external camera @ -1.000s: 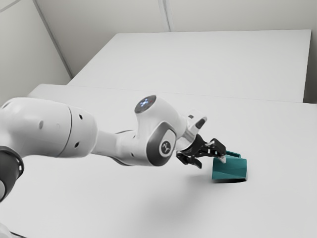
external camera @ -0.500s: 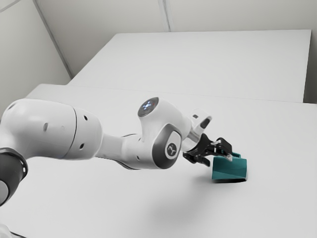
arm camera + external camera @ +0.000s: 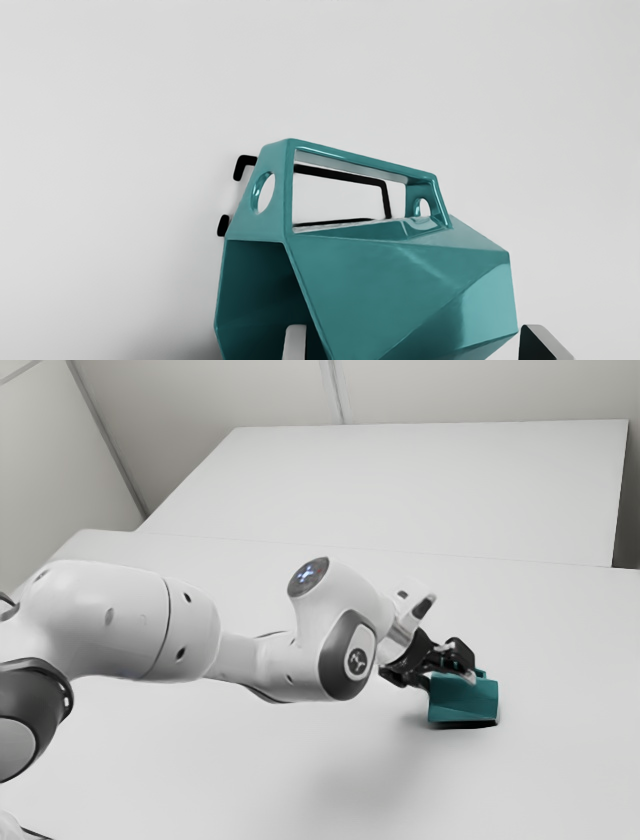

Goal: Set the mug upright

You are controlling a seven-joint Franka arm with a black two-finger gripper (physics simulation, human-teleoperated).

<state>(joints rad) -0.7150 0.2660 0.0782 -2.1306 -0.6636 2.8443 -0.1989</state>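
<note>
Teal mug (image 3: 465, 703) on its side, tool (image 3: 446, 680) released, 1 fingertip (image 3: 295, 342) nr mug's mouth (image 3: 252, 285).

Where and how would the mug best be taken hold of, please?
Probably by the long bar of its handle, coming from above with the claw straddling it, one jaw through the handle's opening. The mug lies on its side, and the thin bar stands clear of the wide, faceted body.
</note>
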